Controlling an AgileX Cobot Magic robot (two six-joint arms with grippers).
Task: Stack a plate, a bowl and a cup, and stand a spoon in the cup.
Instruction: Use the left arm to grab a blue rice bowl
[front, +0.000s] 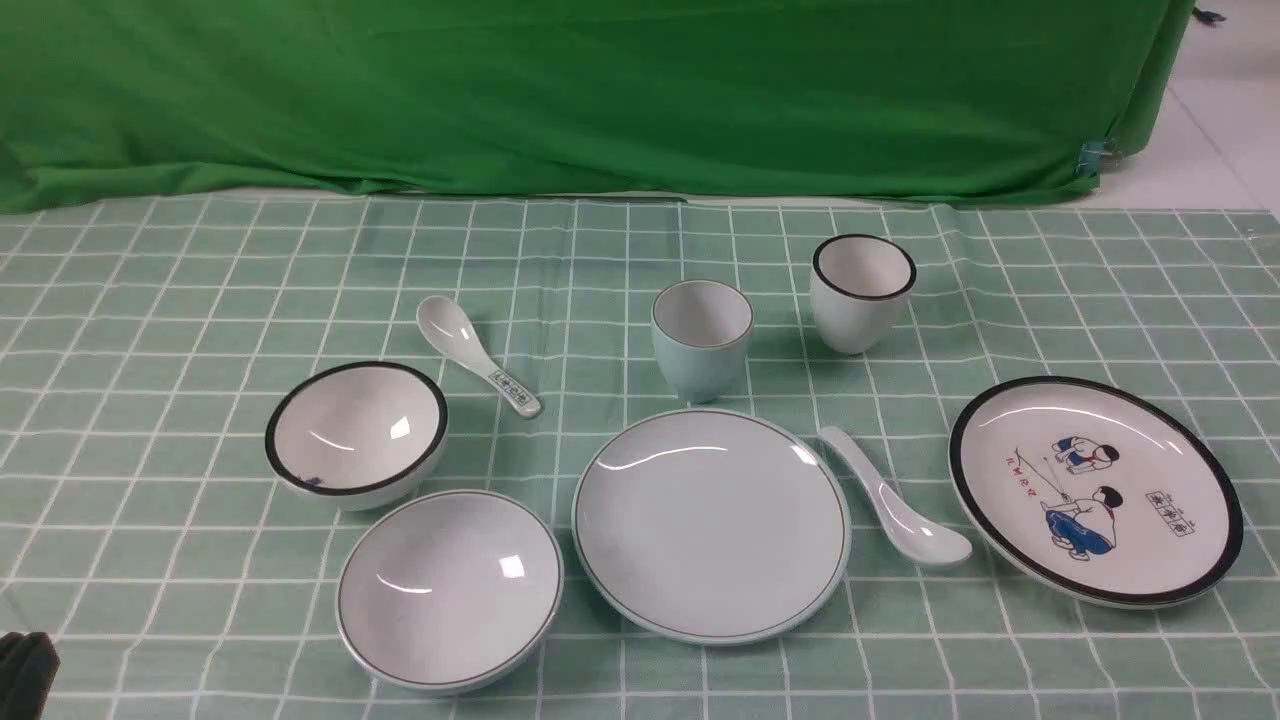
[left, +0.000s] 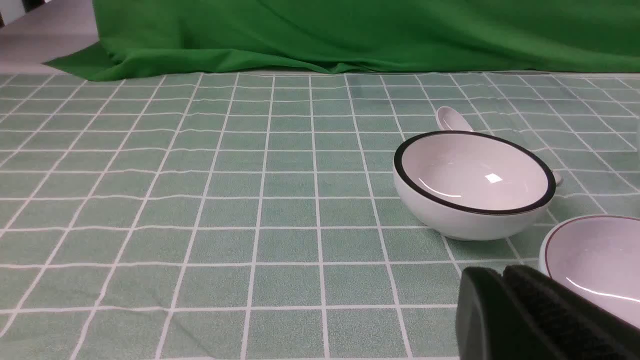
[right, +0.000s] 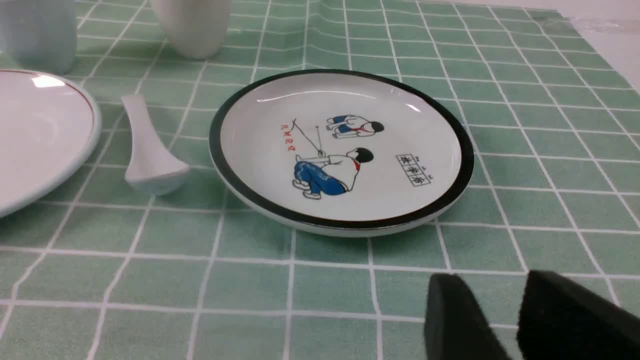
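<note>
- A green checked tablecloth (front: 150, 300) is lying across the whole surface, with a green curtain (front: 600, 90) hanging behind it. The dishes are all sitting apart from one another, probably so each can be lifted singly
- The left gripper (left: 505, 285) is hovering low at the front left, fingers pressed together on nothing, close to the two bowls
- The black-rimmed bowl (front: 355, 435) is sitting upright just behind the bowl (front: 450, 590), which is resting unfilled at the front left
- The lettered spoon (front: 478, 355) is lying further back, scoop pointing away from the robot; it is likely a decoy
- The plate (front: 710, 520) is lying flat and bare in the middle, a sensible base for the stack
- The cup (front: 700, 335) is standing upright just behind the plate, with the black-rimmed cup (front: 862, 290) to its right
- The spoon (front: 895, 500) is lying just right of the plate, scoop toward the robot
- The picture plate (front: 1095, 490) is sitting at the far right
- The right gripper (right: 495, 287) is hovering in front of the picture plate, fingers spread and gripping nothing
</note>
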